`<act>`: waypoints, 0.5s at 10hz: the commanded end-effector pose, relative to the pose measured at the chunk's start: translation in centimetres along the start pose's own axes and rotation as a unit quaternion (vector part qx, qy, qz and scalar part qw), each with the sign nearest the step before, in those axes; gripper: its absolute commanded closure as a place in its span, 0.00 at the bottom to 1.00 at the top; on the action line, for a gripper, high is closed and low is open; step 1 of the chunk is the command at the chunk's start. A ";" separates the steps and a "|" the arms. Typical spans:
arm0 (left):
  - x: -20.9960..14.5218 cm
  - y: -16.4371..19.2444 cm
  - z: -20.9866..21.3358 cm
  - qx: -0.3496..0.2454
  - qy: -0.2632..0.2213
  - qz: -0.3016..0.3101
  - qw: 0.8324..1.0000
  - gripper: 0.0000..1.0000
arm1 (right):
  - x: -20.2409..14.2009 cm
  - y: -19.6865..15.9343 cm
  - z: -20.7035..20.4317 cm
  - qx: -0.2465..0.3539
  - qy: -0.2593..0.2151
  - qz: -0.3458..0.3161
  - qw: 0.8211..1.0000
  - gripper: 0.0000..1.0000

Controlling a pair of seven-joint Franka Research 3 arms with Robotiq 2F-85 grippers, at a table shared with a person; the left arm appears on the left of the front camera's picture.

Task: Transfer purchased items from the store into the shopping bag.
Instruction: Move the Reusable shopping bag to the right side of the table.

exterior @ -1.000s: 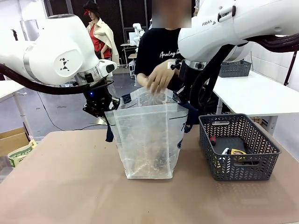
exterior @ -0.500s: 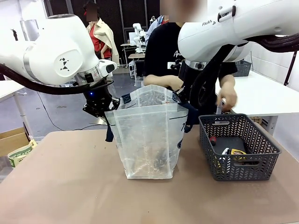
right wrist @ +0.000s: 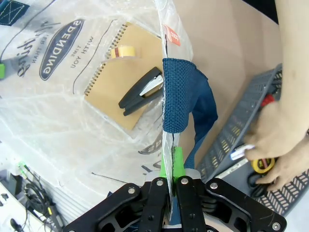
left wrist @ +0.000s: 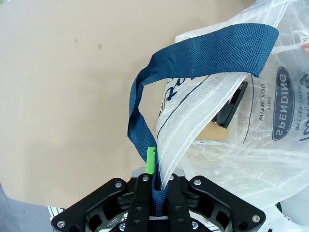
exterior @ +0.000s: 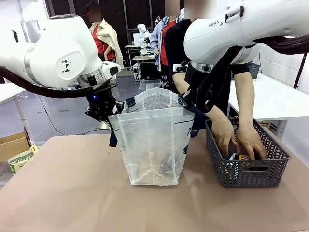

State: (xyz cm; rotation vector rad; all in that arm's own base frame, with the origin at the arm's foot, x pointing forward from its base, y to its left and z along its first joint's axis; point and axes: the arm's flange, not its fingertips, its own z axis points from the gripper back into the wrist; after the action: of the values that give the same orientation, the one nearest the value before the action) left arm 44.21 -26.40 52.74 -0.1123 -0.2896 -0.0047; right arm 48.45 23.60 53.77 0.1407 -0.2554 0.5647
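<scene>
The shopping bag [exterior: 154, 140], clear plastic with navy straps, stands open mid-table. My left gripper [exterior: 104, 113] is shut on its left rim and strap [left wrist: 155, 169]; my right gripper [right wrist: 171, 164] is shut on the opposite rim and strap, behind the bag's right side [exterior: 191, 104]. Inside the bag lie a tan spiral notebook [right wrist: 123, 82], a black stapler [right wrist: 140, 92] and a yellow tape roll [right wrist: 120, 52]. The store, a dark grey basket [exterior: 260, 174], sits to the right. Both of the person's hands [exterior: 224, 137] are inside it, over small items [right wrist: 263, 164] that are mostly hidden.
The person leans over the table's far right, forearms passing close to my right arm. Cardboard boxes [exterior: 19, 152] sit off the table's left edge. Bare brown tabletop [exterior: 72, 193] lies in front of and left of the bag.
The person's hand left the bag's mouth and moved right; both hands are now down in the basket. Neither arm has moved, and the bag stays held open.
</scene>
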 end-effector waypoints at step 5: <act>-0.1 0.4 0.0 0.001 -0.001 0.009 1.000 1.00 | -0.1 -0.2 0.0 -0.001 0.000 -0.005 1.000 1.00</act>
State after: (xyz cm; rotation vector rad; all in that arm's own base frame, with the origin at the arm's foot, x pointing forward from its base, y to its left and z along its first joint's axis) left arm 44.21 -26.40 52.74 -0.1123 -0.2896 -0.0047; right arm 48.45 23.60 53.77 0.1407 -0.2554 0.5647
